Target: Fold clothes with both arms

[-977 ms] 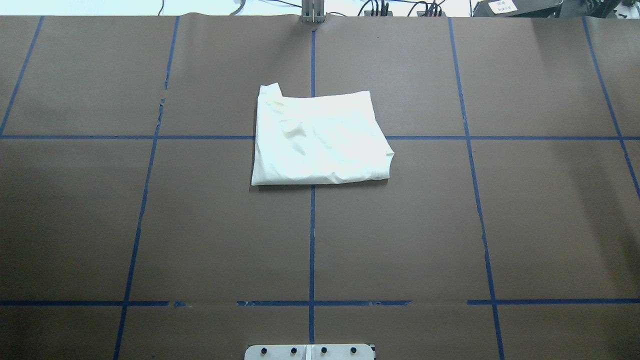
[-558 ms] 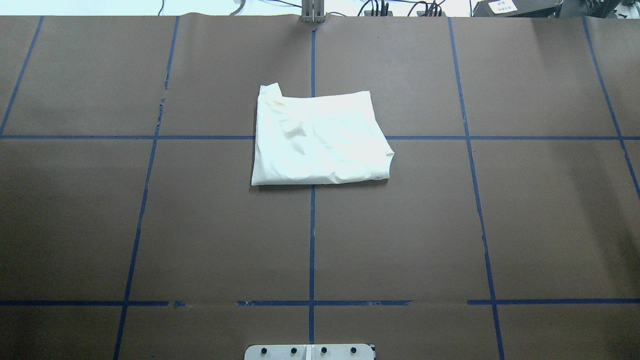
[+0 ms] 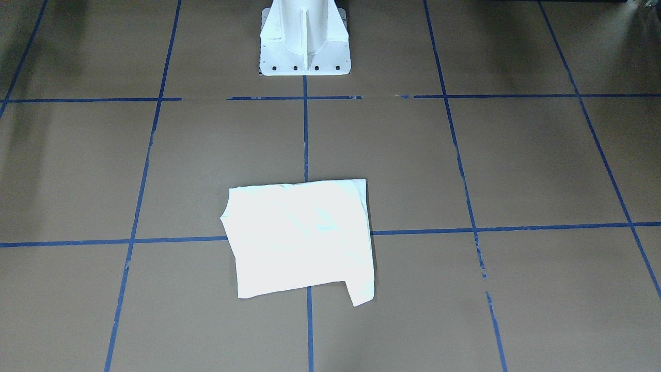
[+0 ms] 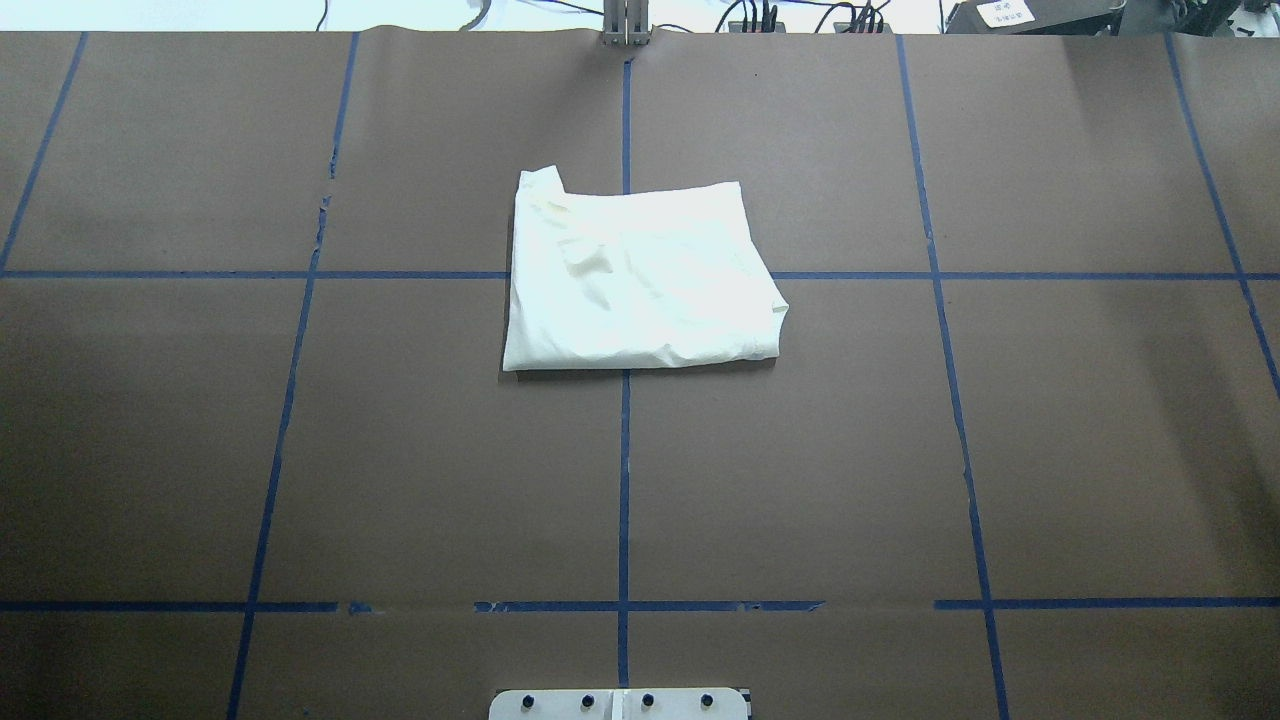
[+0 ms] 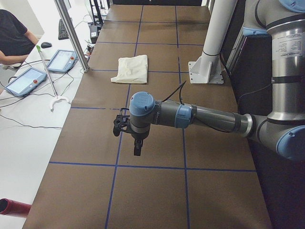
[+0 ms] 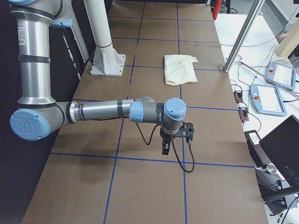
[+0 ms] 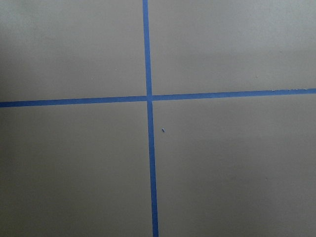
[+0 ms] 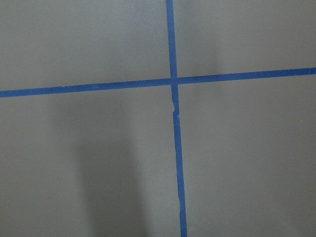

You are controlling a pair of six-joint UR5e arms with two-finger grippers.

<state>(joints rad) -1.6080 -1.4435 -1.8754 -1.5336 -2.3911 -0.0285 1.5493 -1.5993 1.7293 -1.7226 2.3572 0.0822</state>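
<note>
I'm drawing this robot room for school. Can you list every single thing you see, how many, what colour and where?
T-shirt: one, cream-white, folded, at the table's middle.
table: one, brown, crossed by blue tape lines.
pedestal: one, white, at the robot's edge of the table.
screen pads: two, grey-blue, on the white side desk.
keyboard: one, black, same desk.
person: one, dark top, at that desk.
left arm: one, silver-grey with light-blue caps, over bare table.
right arm: one, same colours, over bare table.
left gripper, right gripper: black, away from the T-shirt; open or shut cannot be told.
</note>
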